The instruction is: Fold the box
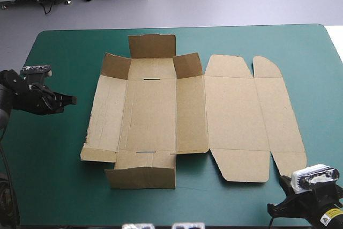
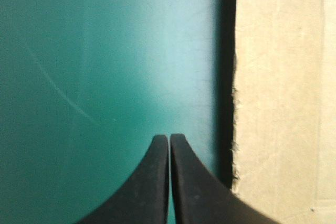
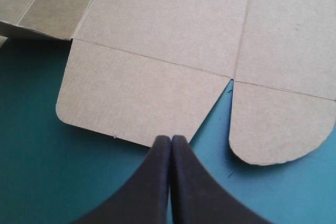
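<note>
Just one box point(image 1: 230, 111), between left gripper point(image 2: 169, 138) and right gripper point(image 3: 171, 139), both closed.

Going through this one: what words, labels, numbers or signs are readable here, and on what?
No text can be read.
The box: plain brown board, no print in any view.
Yellow sticker on the right arm: it carries a dark mark, too small to read.
Teal-green cover: no markings.

High view overhead; 2 wrist views close on the box point(image 1: 193, 116)
</note>
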`<action>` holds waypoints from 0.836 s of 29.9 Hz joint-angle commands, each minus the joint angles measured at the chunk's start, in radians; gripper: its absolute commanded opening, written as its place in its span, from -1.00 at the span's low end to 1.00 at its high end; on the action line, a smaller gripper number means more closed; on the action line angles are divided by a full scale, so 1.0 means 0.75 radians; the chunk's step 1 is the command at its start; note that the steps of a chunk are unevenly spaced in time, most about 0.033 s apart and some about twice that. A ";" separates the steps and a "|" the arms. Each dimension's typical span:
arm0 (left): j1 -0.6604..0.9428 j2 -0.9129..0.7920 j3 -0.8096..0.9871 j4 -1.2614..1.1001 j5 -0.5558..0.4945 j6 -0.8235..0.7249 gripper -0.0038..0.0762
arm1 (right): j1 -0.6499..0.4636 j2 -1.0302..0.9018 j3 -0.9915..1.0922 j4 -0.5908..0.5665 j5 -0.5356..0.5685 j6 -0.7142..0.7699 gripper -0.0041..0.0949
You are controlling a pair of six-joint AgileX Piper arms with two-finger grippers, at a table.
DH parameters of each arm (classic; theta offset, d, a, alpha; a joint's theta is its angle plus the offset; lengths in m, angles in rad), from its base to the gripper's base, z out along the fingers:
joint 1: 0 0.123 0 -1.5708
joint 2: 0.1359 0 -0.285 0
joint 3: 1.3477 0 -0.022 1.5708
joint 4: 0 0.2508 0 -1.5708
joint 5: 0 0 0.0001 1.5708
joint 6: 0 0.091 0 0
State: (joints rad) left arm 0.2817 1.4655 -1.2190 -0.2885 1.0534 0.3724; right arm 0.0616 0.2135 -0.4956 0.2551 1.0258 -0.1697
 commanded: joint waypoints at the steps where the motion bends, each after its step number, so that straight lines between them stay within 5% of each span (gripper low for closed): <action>1: 0.149 0.003 -0.045 -0.262 0.134 0.181 -0.93 | 0.008 0.014 -0.031 0.009 -0.075 -0.006 -0.95; 6: 0.302 0.079 -0.040 -0.592 0.325 0.338 -0.93 | 0.008 0.014 -0.031 -0.001 -0.075 -0.006 -0.95; 25: 0.300 0.163 0.092 -0.559 0.324 0.330 -0.92 | 0.008 0.014 -0.031 -0.001 -0.075 -0.005 -0.95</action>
State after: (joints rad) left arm 0.5051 1.6235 -1.1294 -0.6710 1.2056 0.6268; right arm 0.0616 0.2135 -0.4956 0.2435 1.0262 -0.1697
